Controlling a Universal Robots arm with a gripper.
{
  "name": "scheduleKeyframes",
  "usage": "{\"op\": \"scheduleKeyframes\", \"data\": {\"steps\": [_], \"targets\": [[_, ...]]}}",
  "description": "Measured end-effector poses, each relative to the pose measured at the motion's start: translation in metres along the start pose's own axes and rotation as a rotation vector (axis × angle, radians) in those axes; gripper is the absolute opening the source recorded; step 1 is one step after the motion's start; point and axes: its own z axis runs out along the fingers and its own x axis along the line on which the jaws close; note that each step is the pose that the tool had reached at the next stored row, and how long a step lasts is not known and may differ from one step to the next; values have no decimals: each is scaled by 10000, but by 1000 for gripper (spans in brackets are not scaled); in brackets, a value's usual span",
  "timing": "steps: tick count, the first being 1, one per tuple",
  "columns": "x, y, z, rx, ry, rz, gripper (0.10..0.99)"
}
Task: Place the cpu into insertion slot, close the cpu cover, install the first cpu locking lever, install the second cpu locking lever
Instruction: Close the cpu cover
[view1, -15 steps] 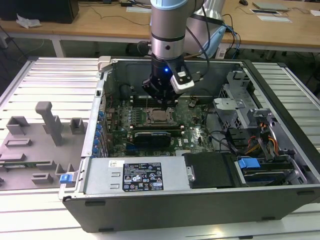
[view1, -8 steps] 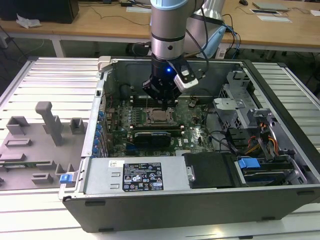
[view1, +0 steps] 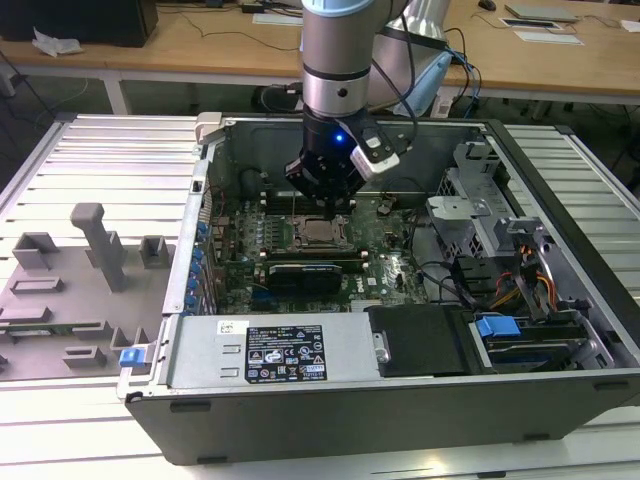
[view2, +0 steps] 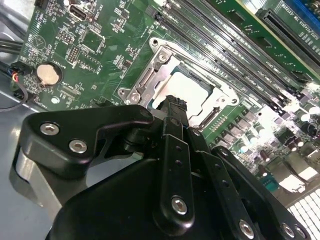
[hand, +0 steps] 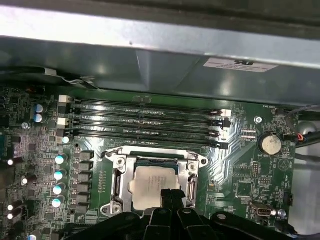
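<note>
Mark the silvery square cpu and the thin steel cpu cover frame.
Silvery square cpu (hand: 150, 184), first wrist view, middle of metal top.
Thin steel cpu cover frame (hand: 121, 182), first wrist view, one side bar.

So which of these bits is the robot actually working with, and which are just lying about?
In the job: silvery square cpu; square steel cpu cover framing it; black gripper over them.
Lying about: long black memory slots; round silver coin battery; grey plastic blocks at the exterior view's left.
</note>
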Motion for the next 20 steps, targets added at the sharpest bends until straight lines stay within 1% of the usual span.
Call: {"op": "scheduleKeyframes", "data": {"steps": [4, 7, 9, 11, 13, 20], "targets": [[-3, -1, -56, 8, 0, 2, 106], [1, -11, -60, 43, 4, 1, 106], [18, -13, -60, 43, 2, -1, 106], [84, -8, -63, 44, -3, 1, 106], [110, -5, -64, 43, -5, 1, 106], [119, -5, -65, 44, -4, 4, 106]]}}
